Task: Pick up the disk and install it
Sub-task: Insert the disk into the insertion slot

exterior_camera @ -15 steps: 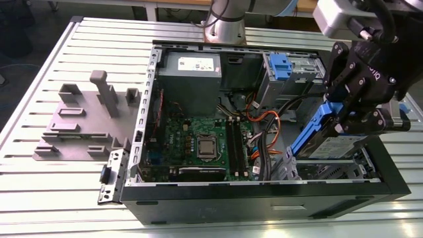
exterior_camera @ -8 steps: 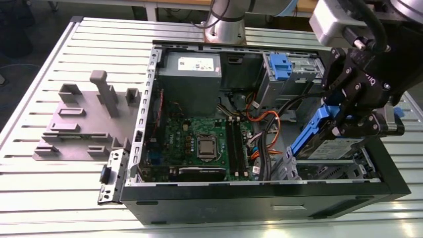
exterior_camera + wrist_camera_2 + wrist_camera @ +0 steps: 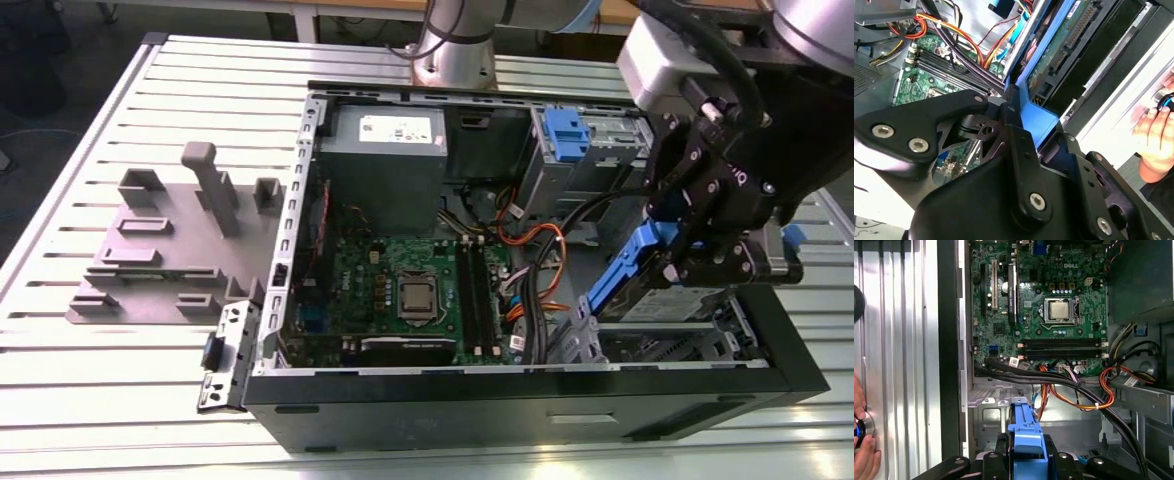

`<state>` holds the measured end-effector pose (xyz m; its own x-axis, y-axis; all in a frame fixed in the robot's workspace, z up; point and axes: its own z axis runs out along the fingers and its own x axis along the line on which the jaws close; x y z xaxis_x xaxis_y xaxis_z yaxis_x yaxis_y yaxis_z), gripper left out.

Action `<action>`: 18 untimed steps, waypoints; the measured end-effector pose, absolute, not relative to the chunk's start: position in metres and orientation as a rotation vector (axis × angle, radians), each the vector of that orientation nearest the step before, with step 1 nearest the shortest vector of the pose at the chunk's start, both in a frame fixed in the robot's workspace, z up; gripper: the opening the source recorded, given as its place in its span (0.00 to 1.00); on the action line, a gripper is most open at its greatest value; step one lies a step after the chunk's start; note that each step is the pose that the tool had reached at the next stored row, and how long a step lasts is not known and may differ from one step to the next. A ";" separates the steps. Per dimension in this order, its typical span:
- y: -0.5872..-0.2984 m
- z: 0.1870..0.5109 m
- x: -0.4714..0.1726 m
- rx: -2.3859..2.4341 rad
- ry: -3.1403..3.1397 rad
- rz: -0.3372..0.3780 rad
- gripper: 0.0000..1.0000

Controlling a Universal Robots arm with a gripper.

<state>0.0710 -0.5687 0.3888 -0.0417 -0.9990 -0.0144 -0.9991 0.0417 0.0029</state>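
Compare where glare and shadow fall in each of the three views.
Exterior view: glare streaks the table slats along the bottom, and the case front is dark. Second wrist view: the black end effector, shut on the disk's blue rail, is dark against the bright table. First wrist view: the slats gleam in streaks; the power supply lies in shadow.

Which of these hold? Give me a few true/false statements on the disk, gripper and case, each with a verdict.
1. The gripper is shut on the disk, gripping its blue carrier. True.
2. The CPU on the motherboard sits bare, with no cooler. True.
3. The disk lies flat on the motherboard. False: it is held at the end of the computer case on the exterior view's right.
4. A person's hand is inside the case. False: it is outside, at the slatted table.
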 end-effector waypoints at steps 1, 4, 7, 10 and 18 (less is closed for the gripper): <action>-0.569 0.388 0.071 -2.169 2.261 0.019 0.37; -0.569 0.384 0.071 -2.169 2.261 0.019 0.37; -0.570 0.381 0.071 -2.168 2.262 0.019 0.37; -0.570 0.377 0.071 -2.168 2.262 0.019 0.37; -0.571 0.367 0.071 -2.168 2.262 0.019 0.37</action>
